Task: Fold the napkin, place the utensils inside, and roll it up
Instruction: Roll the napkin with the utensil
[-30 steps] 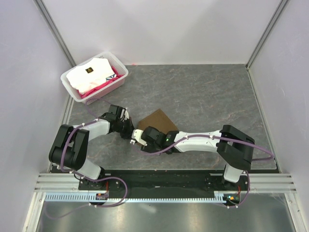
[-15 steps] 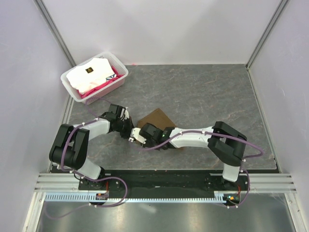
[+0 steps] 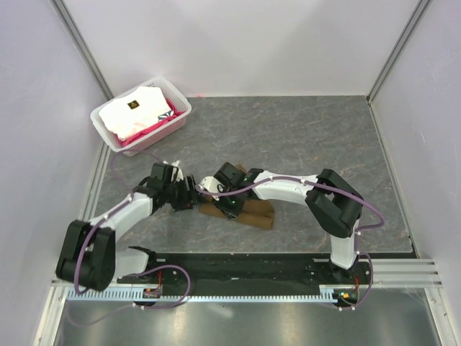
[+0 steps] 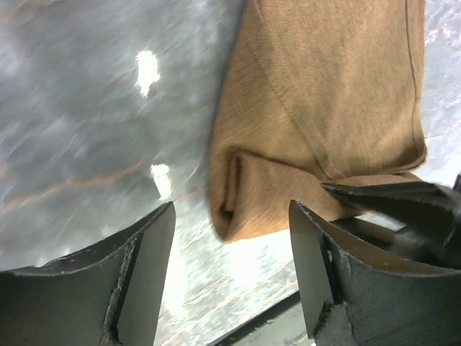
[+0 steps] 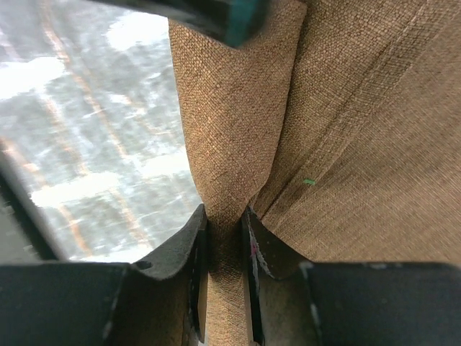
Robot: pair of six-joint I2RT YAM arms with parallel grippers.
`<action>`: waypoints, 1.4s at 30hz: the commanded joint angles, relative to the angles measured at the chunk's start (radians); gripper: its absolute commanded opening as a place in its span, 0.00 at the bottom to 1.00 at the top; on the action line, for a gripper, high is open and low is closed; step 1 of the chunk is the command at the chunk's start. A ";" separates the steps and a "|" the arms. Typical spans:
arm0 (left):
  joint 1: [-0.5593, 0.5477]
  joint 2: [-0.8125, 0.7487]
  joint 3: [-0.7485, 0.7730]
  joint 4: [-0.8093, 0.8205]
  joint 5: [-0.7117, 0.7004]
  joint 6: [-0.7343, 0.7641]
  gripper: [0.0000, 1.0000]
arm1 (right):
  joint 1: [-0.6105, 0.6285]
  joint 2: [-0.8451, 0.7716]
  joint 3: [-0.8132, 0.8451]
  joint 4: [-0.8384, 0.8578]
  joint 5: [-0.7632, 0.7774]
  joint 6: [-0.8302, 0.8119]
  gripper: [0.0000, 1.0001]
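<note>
The brown napkin (image 3: 258, 216) lies as a long rolled bundle near the table's front, partly under my right arm. In the right wrist view my right gripper (image 5: 227, 234) is shut on a raised fold of the napkin (image 5: 374, 144). In the top view this gripper (image 3: 220, 196) sits over the roll's left part. My left gripper (image 3: 191, 198) stands open just left of the roll's end. In the left wrist view its jaws (image 4: 232, 277) are wide apart with nothing between them, and the napkin's rolled end (image 4: 317, 108) lies just ahead. No utensils are in sight.
A white basket (image 3: 180, 108) with white and pink folded cloths stands at the far left corner. Grey walls close the table on three sides. The dark rail with both arm bases (image 3: 245, 267) runs along the near edge.
My left gripper has opened and drawn back left from the napkin. My right gripper has closed on a fold. The flat brown patch has become a long roll nearer the front.
</note>
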 commanded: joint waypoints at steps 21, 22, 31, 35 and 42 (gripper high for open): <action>0.001 -0.182 -0.207 0.235 0.135 -0.076 0.66 | -0.213 0.287 0.145 -0.225 -0.645 0.030 0.18; 0.000 -0.177 -0.204 0.241 0.131 -0.074 0.66 | -0.222 0.296 0.151 -0.233 -0.658 0.024 0.18; 0.000 -0.111 -0.177 0.304 0.115 -0.054 0.59 | -0.272 0.381 0.182 -0.270 -0.706 -0.008 0.18; 0.000 -0.088 -0.179 0.332 0.115 -0.048 0.56 | -0.279 0.404 0.196 -0.291 -0.708 -0.019 0.18; -0.009 -0.065 -0.174 0.381 0.118 -0.039 0.52 | -0.290 0.434 0.216 -0.311 -0.706 -0.036 0.18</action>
